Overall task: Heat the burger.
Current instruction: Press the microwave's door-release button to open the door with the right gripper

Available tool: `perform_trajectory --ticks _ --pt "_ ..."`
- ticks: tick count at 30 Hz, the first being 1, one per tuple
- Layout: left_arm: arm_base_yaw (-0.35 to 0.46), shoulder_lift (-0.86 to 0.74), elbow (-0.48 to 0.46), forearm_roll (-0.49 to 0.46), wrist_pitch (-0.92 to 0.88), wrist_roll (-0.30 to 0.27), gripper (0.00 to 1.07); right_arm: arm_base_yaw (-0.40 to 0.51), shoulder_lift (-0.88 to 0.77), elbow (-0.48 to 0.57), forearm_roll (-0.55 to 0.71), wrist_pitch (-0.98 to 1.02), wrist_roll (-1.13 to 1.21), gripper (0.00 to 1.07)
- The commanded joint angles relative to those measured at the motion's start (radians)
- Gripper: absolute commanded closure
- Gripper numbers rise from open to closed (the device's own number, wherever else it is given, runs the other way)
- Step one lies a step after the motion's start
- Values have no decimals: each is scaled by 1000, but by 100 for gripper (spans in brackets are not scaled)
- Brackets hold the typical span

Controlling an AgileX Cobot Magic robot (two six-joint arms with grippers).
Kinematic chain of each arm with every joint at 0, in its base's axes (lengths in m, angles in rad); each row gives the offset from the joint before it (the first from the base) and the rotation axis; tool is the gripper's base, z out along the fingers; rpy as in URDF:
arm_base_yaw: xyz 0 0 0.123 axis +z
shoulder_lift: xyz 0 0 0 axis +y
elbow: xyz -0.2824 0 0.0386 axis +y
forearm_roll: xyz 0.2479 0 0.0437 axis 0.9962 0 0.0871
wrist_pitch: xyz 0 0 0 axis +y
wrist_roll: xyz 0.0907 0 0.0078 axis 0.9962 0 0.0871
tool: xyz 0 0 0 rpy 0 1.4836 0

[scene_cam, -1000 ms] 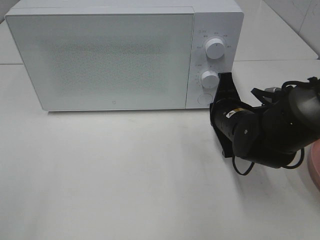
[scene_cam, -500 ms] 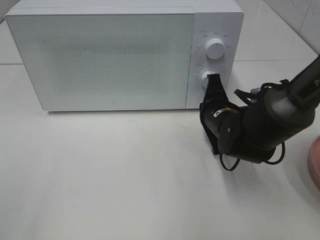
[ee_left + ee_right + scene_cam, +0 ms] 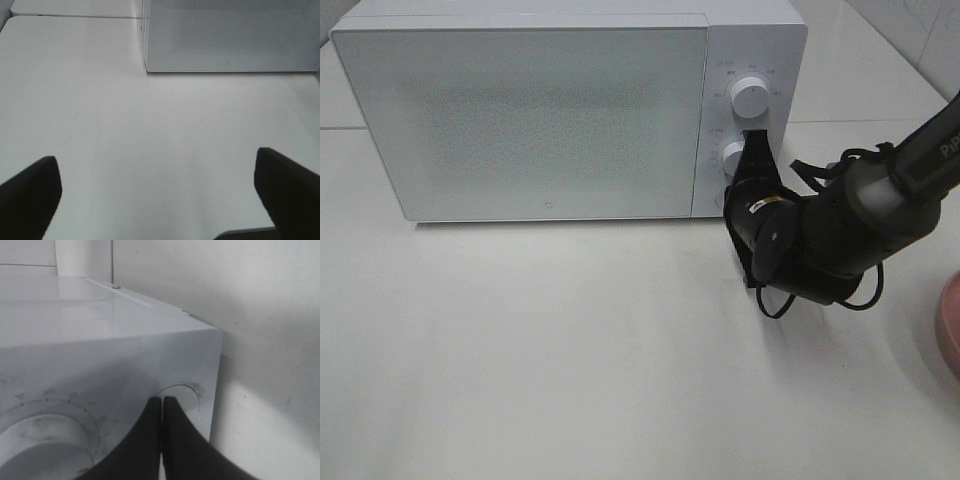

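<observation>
Microwave (image 3: pixel 520 110) check-in from my side: boxy white thing, glossy shell, rounded corners. Its door (image 3: pixel 520 125) is closed flat, and the finely speckled, frosted panel lets nothing through. Burger doesn't show in any of my views, so I honestly can't tell where it sits.

The control strip on the right has two round white knobs stacked, the upper knob (image 3: pixel 751 97) and the lower knob (image 3: pixel 735 158), each ringed with tiny tick marks. Below them is a flat round button (image 3: pixel 180 392) near the cabinet's corner.

My right gripper (image 3: pixel 756 140) is clenched on nothing. Its two matte black fingers (image 3: pixel 150 435) are pressed together into one narrow wedge. The tip is right up at that control strip, just beside the lower knob and close to the button. Whether it actually touches the panel, I can't tell.

My left gripper (image 3: pixel 160 200) hangs wide open over the smooth, pale table (image 3: pixel 570 350), with dark blunt pads (image 3: pixel 30 195) far apart and nothing between them.

A pinkish rounded plate (image 3: pixel 948 325) edge peeks in at the table's far right.
</observation>
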Motion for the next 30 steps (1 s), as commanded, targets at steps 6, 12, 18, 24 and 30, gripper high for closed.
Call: perform_trajectory --ticks 6,12,18,24,30 --pt "-3 -14 3 1 -13 0 8 -7 21 -16 23 2 -18 107" --pt "-3 -14 3 1 -13 0 8 -7 45 -36 20 4 -17 107" --pt "-3 -14 3 1 -13 0 8 -7 48 -54 23 -23 -18 107" --pt "-3 -14 3 1 -13 0 8 -7 48 -55 33 -48 -18 107" --pt "-3 -14 3 1 -13 0 8 -7 48 -73 20 -57 0 107"
